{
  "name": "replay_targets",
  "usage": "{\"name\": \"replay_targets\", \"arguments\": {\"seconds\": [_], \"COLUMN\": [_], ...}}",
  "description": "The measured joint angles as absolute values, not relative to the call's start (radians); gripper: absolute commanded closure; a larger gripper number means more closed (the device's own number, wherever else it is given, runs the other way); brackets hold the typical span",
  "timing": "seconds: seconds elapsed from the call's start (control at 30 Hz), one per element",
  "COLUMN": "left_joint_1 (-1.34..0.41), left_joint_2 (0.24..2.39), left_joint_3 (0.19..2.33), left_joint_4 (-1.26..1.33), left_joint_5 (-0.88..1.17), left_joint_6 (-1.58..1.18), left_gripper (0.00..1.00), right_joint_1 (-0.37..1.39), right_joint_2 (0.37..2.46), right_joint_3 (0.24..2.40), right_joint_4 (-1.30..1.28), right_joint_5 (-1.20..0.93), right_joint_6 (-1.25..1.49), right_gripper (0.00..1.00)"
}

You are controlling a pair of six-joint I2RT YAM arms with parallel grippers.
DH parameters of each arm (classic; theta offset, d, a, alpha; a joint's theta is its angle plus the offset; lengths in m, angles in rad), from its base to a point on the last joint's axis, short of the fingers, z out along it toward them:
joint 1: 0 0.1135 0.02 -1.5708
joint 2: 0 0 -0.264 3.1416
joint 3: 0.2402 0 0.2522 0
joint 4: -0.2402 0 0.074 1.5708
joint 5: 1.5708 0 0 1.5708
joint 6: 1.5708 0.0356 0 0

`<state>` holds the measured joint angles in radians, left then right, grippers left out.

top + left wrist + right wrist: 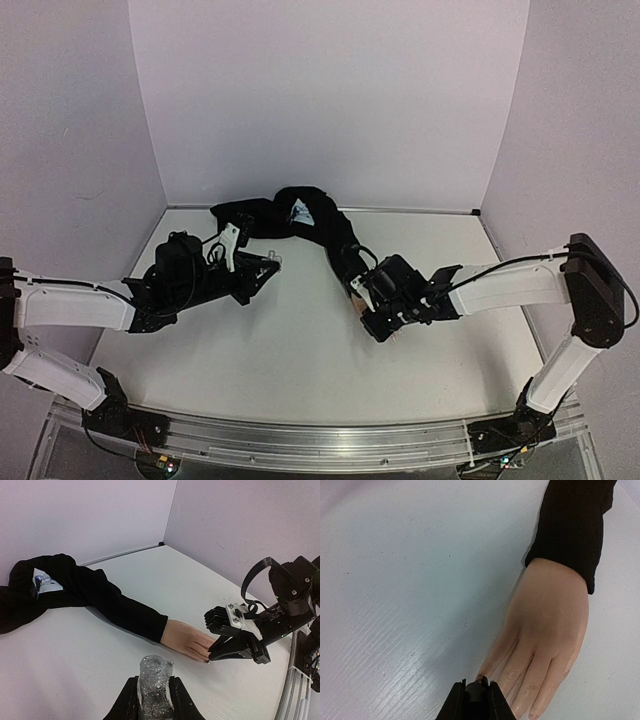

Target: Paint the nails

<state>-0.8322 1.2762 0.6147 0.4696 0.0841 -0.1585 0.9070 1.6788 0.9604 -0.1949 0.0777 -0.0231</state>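
1. The left gripper (153,682) sits to the left of the mannequin hand, well apart from it. Its jaws are closed narrowly on a small clear glass bottle with a glittery surface (152,667). The bottle stands upright between the two fingers. No cap is visible on its neck.

2. A long black fabric sleeve (105,600) lies on the white table surface (395,580). It runs from a bunched heap behind and to the left of the mannequin hand up to the wrist. A white sewn-in tag (46,584) shows on the heap. Its blue print is too small to read.

3. The life-size skin-coloured mannequin hand (550,625) lies palm down and flat on the table, with its fingers pointing toward the near edge. The small pale fingernails (533,715) tip those fingers. They are just below and beside the right gripper's tips. One fingertip next to the gripper shows a dark mark.

4. The right gripper (476,700) is directly over the fingertips of the mannequin hand. Its jaws are almost together, clamped on a small dark object (476,690). What the object is cannot be determined.
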Motion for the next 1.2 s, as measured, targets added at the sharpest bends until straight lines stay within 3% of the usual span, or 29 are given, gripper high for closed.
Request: {"name": "replay_targets", "arguments": {"seconds": [1.2], "left_joint_1": [-0.832], "left_joint_2": [1.265], "left_joint_3": [0.614], "left_joint_4": [0.469], "left_joint_5": [0.084], "left_joint_6": [-0.159], "left_gripper": [1.0], "right_joint_1": [0.907], "right_joint_2": [1.698], "right_joint_3": [0.96], "right_joint_4": [-0.196], "right_joint_5": [0.1], "right_joint_6": [-0.022], "right_gripper": [1.0]}}
